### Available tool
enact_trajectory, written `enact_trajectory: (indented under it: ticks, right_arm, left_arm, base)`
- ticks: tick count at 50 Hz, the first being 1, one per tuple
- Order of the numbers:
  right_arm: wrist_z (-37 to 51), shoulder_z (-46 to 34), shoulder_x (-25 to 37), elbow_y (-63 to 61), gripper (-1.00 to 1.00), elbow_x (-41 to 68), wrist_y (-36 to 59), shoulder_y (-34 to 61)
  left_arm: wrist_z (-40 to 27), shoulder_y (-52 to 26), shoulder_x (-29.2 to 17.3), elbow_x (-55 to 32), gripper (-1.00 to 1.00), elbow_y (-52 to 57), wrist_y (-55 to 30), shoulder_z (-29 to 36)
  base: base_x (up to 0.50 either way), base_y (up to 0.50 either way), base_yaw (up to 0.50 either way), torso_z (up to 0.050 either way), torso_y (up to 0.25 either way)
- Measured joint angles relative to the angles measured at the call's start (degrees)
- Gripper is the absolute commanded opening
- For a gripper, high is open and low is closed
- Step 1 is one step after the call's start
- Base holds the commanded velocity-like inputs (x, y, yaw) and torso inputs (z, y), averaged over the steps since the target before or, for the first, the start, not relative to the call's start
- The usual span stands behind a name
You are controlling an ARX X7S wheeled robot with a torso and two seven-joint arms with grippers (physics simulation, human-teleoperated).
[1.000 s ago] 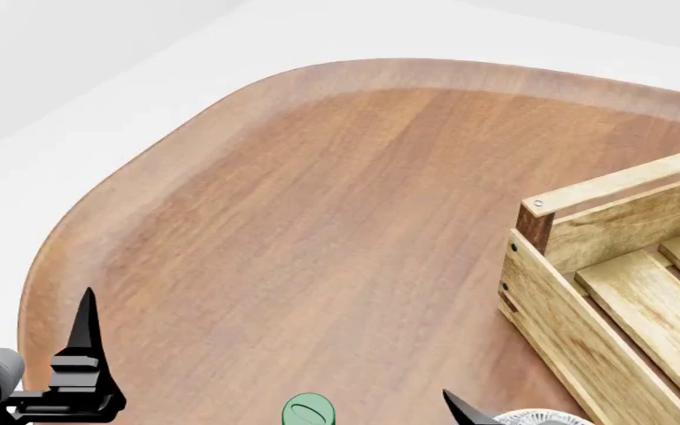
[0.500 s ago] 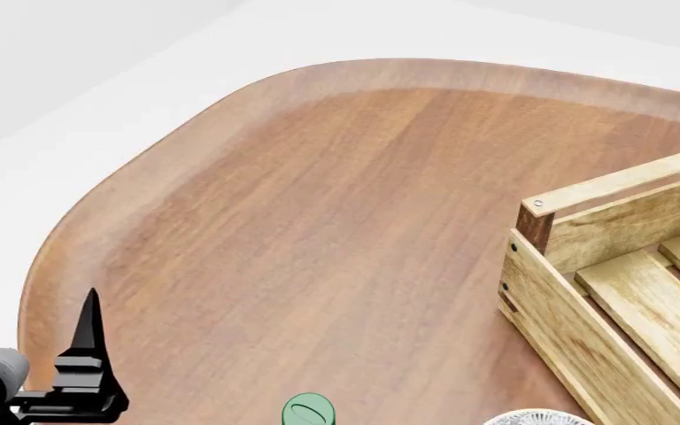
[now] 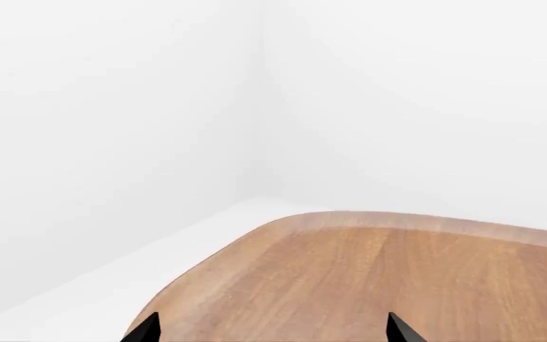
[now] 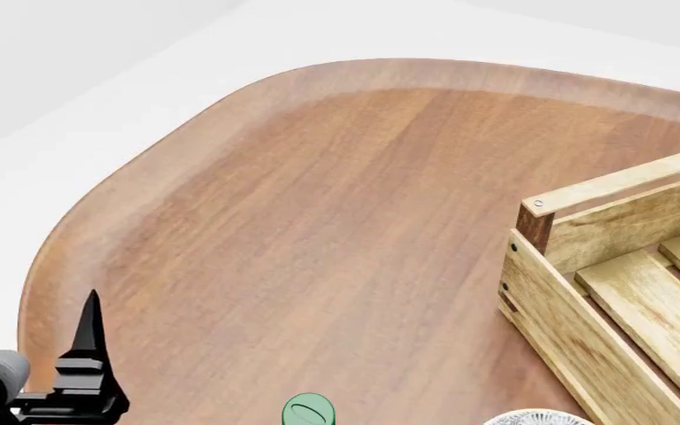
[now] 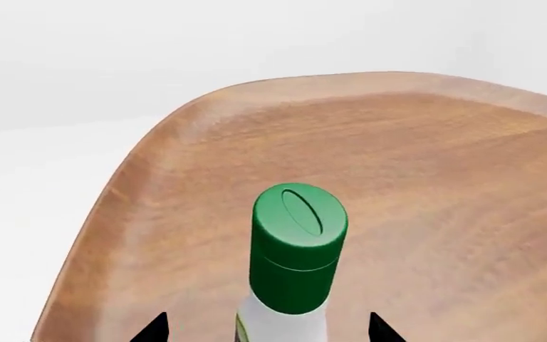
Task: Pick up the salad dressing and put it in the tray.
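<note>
The salad dressing (image 5: 298, 246) stands upright on the wooden table, a white bottle with a green cap. In the head view only its pale-green cap (image 4: 308, 411) shows, at the bottom edge. My right gripper (image 5: 266, 330) is open, with one fingertip (image 5: 154, 329) on each side of the bottle and a gap to it on both sides. It is out of the head view. My left gripper (image 4: 27, 317) is open and empty at the table's near left edge; its tips (image 3: 145, 330) show over bare wood. The tray (image 4: 552, 266), a light-wood crate, stands at the right.
A grey-white patterned bowl (image 4: 535, 417) peeks in at the bottom edge, between the bottle and the crate. The rounded wooden table (image 4: 340, 204) stretches away to the far side, with a white floor and walls beyond its edge.
The right gripper's fingertip, seen at the head view's bottom edge one second ago, has dropped out of that view. The left gripper has barely shifted. The bottle has not moved.
</note>
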Motion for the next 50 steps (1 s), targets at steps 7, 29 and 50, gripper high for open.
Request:
enact_trajectory:
  ticks: [7,29,50]
  right_arm:
    - [0.53,-0.59,-1.40,2.98,1.00,-1.05,-0.41,1.59]
    - [1.56,-0.88,-5.02,9.14,1.00,-1.35,0.42,6.71]
    - [-1.36,-3.87,-6.89,13.59,-1.00,-1.45,-1.16,8.62]
  left_arm:
    - [-0.10,0.04,-0.11,-0.11,1.00,-0.24,0.26,0.07]
    - [-0.38,0.09,-0.51,-0.47,1.00,-0.78,0.90,0.37]
    - [-0.81,0.17,-1.00,-1.11,1.00,-0.87,1.22,0.35]
  base:
    - [0.00,0.00,0.00,0.000,0.000]
    - [0.00,0.00,0.00,0.000,0.000]
    - [0.00,0.00,0.00,0.000,0.000]
